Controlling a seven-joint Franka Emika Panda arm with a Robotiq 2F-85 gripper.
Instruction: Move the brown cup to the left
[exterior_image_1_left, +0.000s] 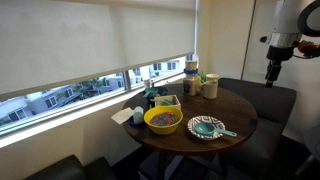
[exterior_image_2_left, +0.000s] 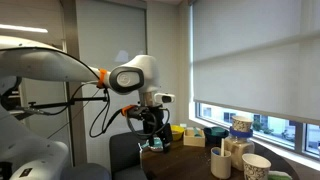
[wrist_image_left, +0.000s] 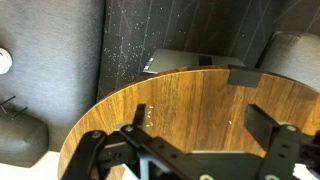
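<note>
Table (exterior_image_1_left: 236, 112): round, dark wood, seen in an exterior view; its curved edge also fills the wrist view (wrist_image_left: 200, 100)
Yellow bowl (exterior_image_1_left: 163, 120): at the near left of the table; dark contents I cannot make out
Patterned plate (exterior_image_1_left: 206, 127): at the near edge, just right of the yellow bowl; a teal utensil lies across it
Brown cup (exterior_image_1_left: 191, 87): upright at the far side of the table, close to the window; in an exterior view (exterior_image_2_left: 220, 162) it stands free, with nothing gripping it
Cream cup (exterior_image_1_left: 210, 87): upright, just right of the brown cup
Stacked cups (exterior_image_1_left: 190, 68): just behind the brown cup; taller than it
End effector (exterior_image_1_left: 270, 74): hangs on the arm (exterior_image_1_left: 290, 25) to the far right, above the table's right edge and well apart from the brown cup; in the wrist view (wrist_image_left: 190, 150) its fingers (wrist_image_left: 100, 152) are spread wide, released, with only bare wood between them
Window (exterior_image_1_left: 90, 50): beyond the table; a pale blind covers most of it
</note>
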